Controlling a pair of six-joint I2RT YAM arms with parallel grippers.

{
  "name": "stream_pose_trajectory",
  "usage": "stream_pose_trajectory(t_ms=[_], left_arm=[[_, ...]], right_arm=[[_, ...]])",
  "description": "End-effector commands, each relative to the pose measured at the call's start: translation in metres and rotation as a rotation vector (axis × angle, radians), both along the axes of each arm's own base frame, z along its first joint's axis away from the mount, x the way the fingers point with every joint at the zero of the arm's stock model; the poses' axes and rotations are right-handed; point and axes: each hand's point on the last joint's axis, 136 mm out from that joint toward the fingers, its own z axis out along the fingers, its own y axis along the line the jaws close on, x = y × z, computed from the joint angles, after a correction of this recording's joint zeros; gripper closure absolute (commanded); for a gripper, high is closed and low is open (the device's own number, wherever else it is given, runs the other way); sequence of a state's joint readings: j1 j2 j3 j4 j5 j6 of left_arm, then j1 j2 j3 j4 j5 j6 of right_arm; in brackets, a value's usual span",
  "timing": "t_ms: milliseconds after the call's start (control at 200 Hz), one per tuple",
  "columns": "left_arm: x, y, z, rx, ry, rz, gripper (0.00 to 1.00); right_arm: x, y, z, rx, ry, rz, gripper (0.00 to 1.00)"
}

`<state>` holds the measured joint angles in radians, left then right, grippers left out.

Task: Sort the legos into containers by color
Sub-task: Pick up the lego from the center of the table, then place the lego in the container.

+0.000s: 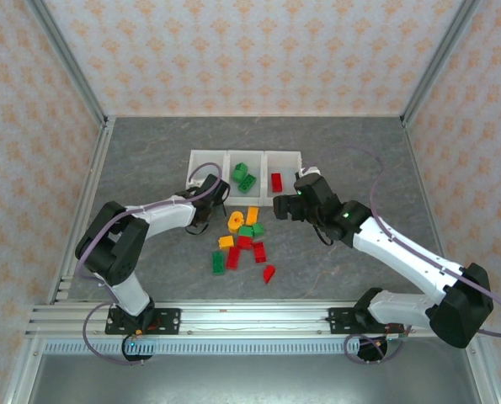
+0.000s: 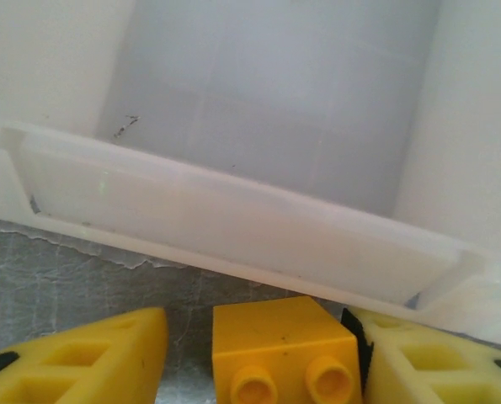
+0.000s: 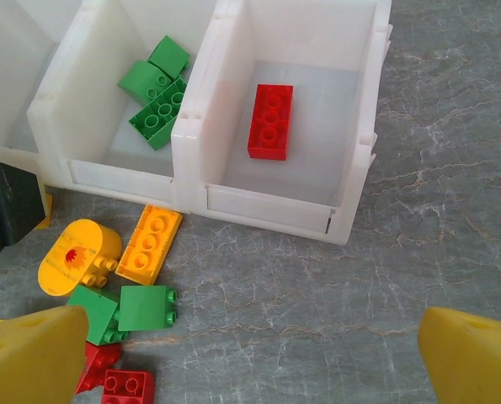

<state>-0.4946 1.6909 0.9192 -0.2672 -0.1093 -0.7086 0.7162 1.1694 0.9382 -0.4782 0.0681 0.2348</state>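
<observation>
Legos [image 1: 244, 241] lie mostly loose on the table, at 6 o'clock from the containers [image 1: 246, 151]. Three green bricks [image 3: 157, 101] already sit in the middle bin and one red brick [image 3: 269, 120] in the right bin.

The coming move turns on a yellow brick [image 2: 275, 337] that sits between the fingers of the left gripper [image 2: 258, 324]. The empty left bin [image 2: 233, 210] is straight ahead of it at 12 o'clock, its front lip just beyond the brick. The brick is tipped, with its studs facing 6 o'clock. The frame edge cuts it off, so I cannot tell its long axis.

The jaws stand half narrowed around the brick. The finger at 3 o'clock is touching it or nearly so, while a gap shows on the 9 o'clock side, so I judge the grip not yet made. After that, a lift and a short carry toward 12 o'clock should do.

The right gripper [image 3: 254, 353] hangs wide and empty over bare table, with the pile at its 9 o'clock, so the left arm is plainly nearer.

From above, the left wrist [image 1: 210, 202] covers the brick, and the finger gaps come from the left wrist view. The right wrist view gives the bins' contents.
</observation>
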Motion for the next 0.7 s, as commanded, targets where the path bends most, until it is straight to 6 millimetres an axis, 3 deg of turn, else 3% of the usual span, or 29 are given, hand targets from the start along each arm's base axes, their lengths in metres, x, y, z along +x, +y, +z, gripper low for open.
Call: stream_pose_trajectory(t_ms=[0,135,365,481,696], left_arm=[[0.005,0.001,-0.002,-0.018,-0.024,0.014,0.46],[0.002,0.001,-0.002,-0.034,-0.031,0.005,0.61],[-0.005,0.008,0.013,-0.039,-0.088,0.014,0.72],[-0.007,0.012,0.033,-0.046,-0.13,0.017,0.76],[-0.01,0.024,0.09,-0.033,-0.227,0.028,0.76]], right_arm=[[0.001,-0.012,0.004,-0.019,-0.032,-0.036,0.0],[0.001,-0.013,0.006,-0.014,-0.037,-0.042,0.0],[0.0,-0.017,0.01,-0.01,-0.05,-0.058,0.01],[-0.001,-0.021,0.012,-0.008,-0.064,-0.071,0.0],[-0.001,-0.031,0.026,0.005,-0.12,-0.111,0.0]])
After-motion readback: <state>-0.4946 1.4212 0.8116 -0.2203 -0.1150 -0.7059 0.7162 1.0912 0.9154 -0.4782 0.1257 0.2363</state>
